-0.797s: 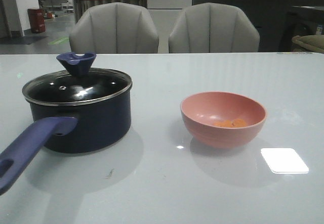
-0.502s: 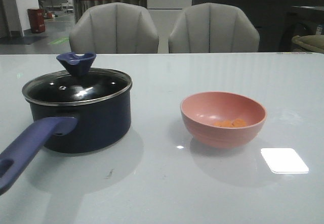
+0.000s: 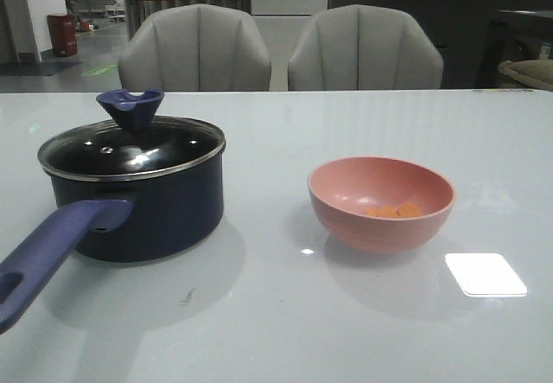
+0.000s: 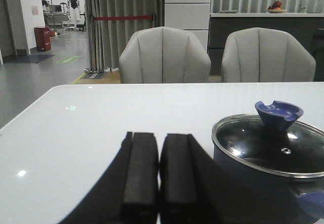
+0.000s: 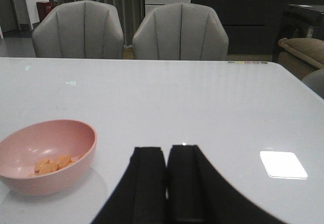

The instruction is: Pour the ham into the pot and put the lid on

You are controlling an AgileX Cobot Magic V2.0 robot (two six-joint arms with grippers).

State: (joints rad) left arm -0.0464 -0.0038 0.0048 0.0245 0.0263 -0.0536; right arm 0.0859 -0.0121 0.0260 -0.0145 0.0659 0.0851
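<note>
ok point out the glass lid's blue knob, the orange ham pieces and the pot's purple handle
dark blue flared knob [image 3: 130, 106], front view, its side below the rim
small orange ham pieces [image 5: 53, 164], right wrist view, middle of the pile
long purple-blue handle [image 3: 54, 245], front view, mid-length

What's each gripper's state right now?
Left gripper: closed, holding nothing.
Right gripper: closed, holding nothing.

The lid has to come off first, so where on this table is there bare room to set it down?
Bare table lies between the pot and the pink bowl, across the near edge before both, and behind them toward the chairs. Right of the bowl is open too. The pot's handle takes up the near left corner. The lid sits on the pot.
</note>
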